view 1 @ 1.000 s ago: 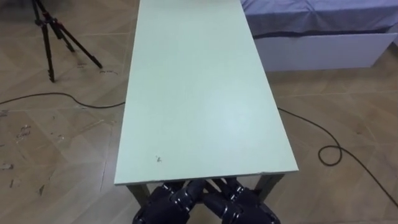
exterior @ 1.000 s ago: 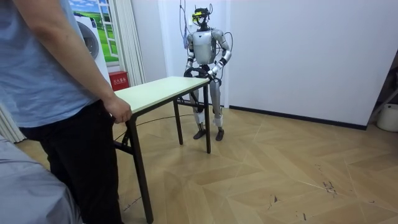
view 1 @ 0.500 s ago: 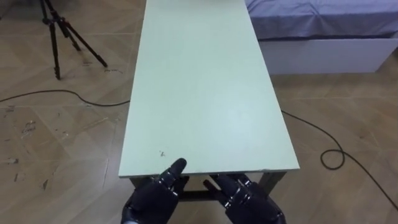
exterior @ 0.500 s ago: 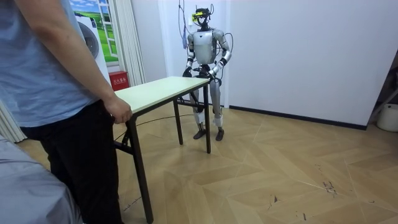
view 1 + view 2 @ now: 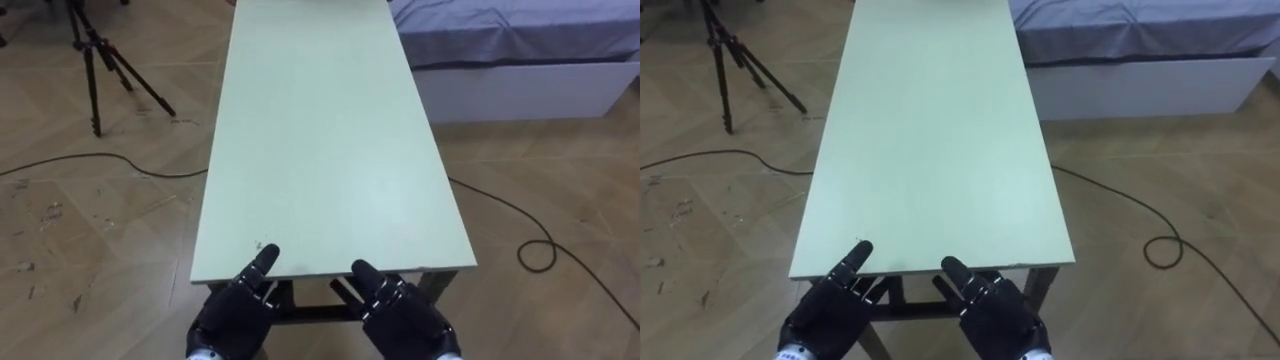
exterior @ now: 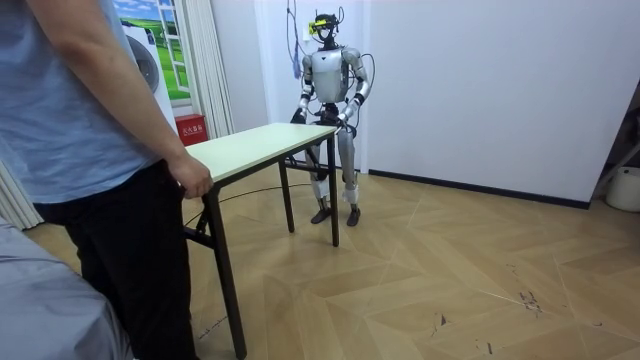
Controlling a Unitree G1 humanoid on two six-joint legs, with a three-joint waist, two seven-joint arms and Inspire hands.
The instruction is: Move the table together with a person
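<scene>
Both hands have come out from under the near edge of the pale green rectangular tabletop [image 5: 320,150] and moved apart. The left hand [image 5: 235,312] and right hand [image 5: 405,318] are open with straight fingers at that edge and hold nothing. A person's hand [image 6: 192,178] holds the far end, so the robot probably has to grip again before carrying.

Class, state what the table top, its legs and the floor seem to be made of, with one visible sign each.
Table top: probably laminated board, matt pale green, with a thin even edge. Legs: likely dark painted metal, slim and straight. Floor: wood or wood-look planks in herringbone, slightly glossy.
</scene>
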